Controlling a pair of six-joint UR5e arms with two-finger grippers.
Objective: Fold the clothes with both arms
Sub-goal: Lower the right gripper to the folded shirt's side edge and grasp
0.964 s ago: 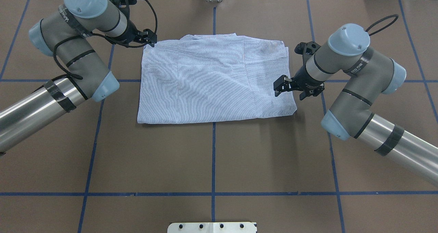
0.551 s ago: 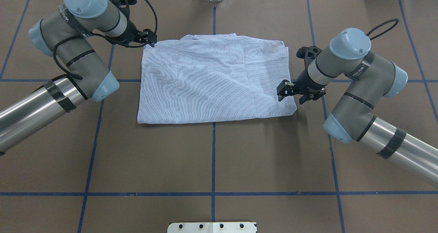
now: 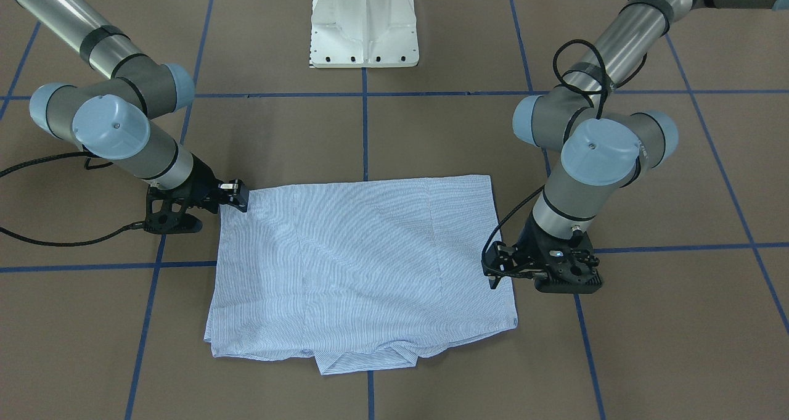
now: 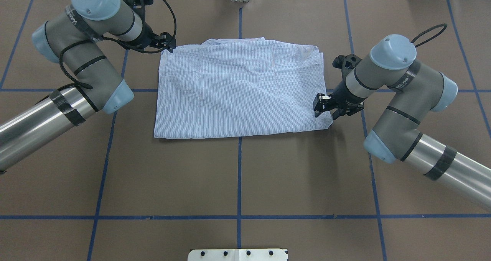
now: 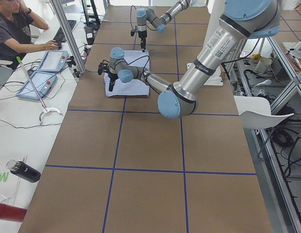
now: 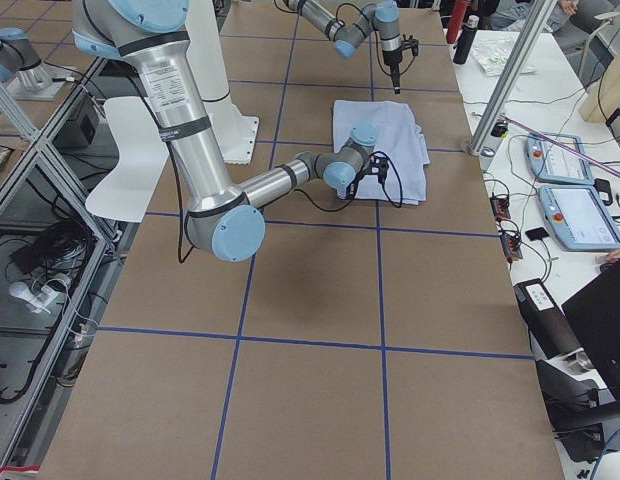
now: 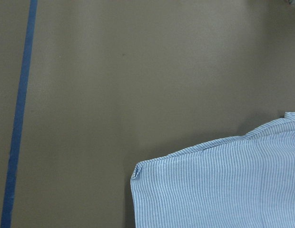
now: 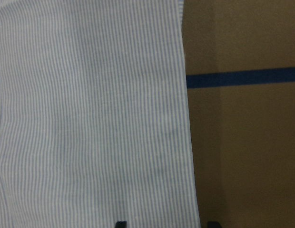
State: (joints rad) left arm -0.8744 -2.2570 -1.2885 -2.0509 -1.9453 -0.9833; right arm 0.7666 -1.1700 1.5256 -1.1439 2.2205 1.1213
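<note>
The striped shirt (image 4: 238, 88) lies flat on the brown table, folded into a rectangle; it also shows in the front view (image 3: 363, 259). My left gripper (image 4: 168, 44) hovers above the shirt's far left corner (image 7: 138, 173), jaws apparently open; its fingers do not show in the left wrist view. In the front view it (image 3: 493, 271) is on the right. My right gripper (image 4: 321, 107) is open, low at the shirt's near right corner. Its fingertips (image 8: 120, 223) straddle the shirt's edge (image 8: 188, 142). In the front view it (image 3: 237, 201) is on the left.
The white pedestal base (image 3: 363, 25) stands at the robot's side of the table. Blue tape lines (image 4: 239, 176) cross the brown table. Desks with tablets (image 5: 43, 73) and an operator (image 5: 14, 29) lie beyond the far edge. A dark bottle (image 5: 22, 171) lies there.
My right gripper has moved slightly toward the shirt's near right corner, and sits lower over its edge. The left arm and the shirt have not moved.
</note>
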